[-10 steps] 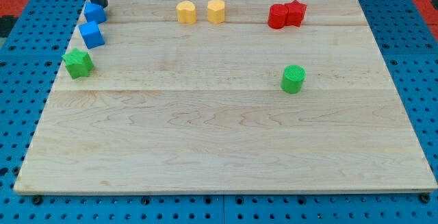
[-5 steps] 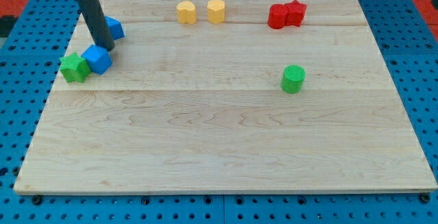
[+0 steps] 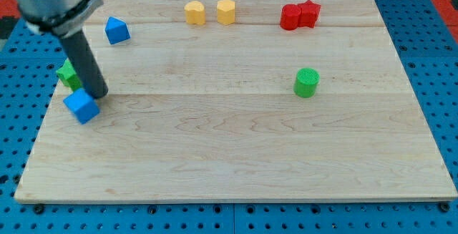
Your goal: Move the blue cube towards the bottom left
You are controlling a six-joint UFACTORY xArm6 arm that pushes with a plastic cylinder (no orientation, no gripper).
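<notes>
The blue cube (image 3: 81, 106) sits near the left edge of the wooden board (image 3: 236, 141), about halfway down. My tip (image 3: 98, 94) touches the cube's upper right side. The dark rod rises from there up to the view's top left. A green star-shaped block (image 3: 68, 74) lies just above the cube, partly hidden behind the rod. A second blue block (image 3: 117, 30), wedge-like, lies near the top left corner, apart from the tip.
Two yellow blocks (image 3: 195, 12) (image 3: 226, 11) sit at the top middle. Two red blocks (image 3: 290, 17) (image 3: 309, 12) touch each other at the top right. A green cylinder (image 3: 306, 82) stands right of centre. A blue pegboard (image 3: 436, 62) surrounds the board.
My tip moved down and left, pushing the blue cube down past the green star toward the bottom left. The green star shifted slightly. The other blue block was nudged right.
</notes>
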